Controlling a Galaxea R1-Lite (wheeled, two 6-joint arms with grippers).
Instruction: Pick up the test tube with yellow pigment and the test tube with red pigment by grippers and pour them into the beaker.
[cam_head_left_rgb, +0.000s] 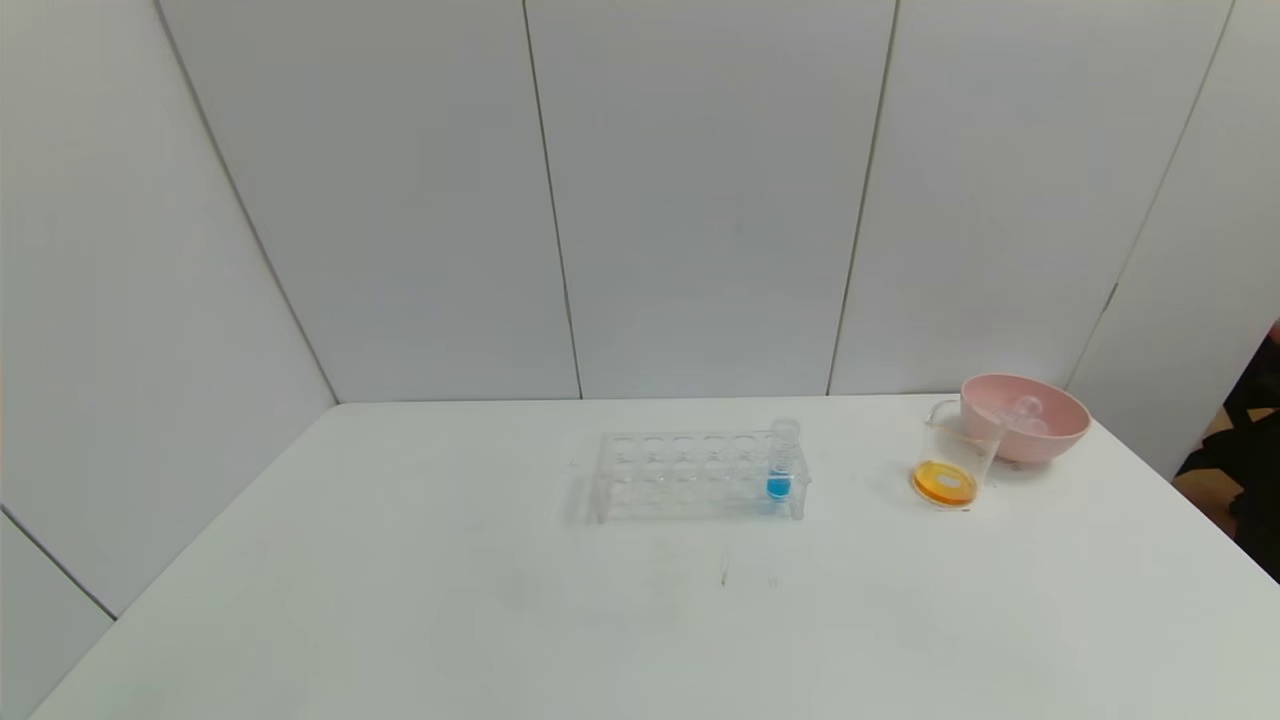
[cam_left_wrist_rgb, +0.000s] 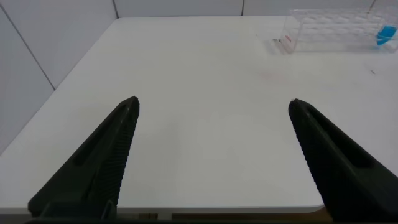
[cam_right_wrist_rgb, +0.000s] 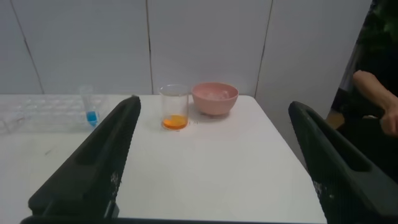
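Both grippers (left gripper (cam_left_wrist_rgb: 214, 106), right gripper (cam_right_wrist_rgb: 214, 106)) hang open near the table's (cam_head_left_rgb: 400, 620) edge.

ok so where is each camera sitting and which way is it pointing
Head view: high on the robot, looking forward and down at the table; no arm shows.
Left wrist view: low over the near edge, facing the rack; open left gripper frames it.
Right wrist view: low, facing beaker and bowl; open right gripper frames it.
Shared: all three show the blue tube.

From my seat the table (cam_head_left_rgb: 400, 600) lies bare near me; rack (cam_head_left_rgb: 697, 476) blocks 12 o'clock, beaker (cam_head_left_rgb: 955, 462) and bowl (cam_head_left_rgb: 1024, 418) crowd 2 o'clock.
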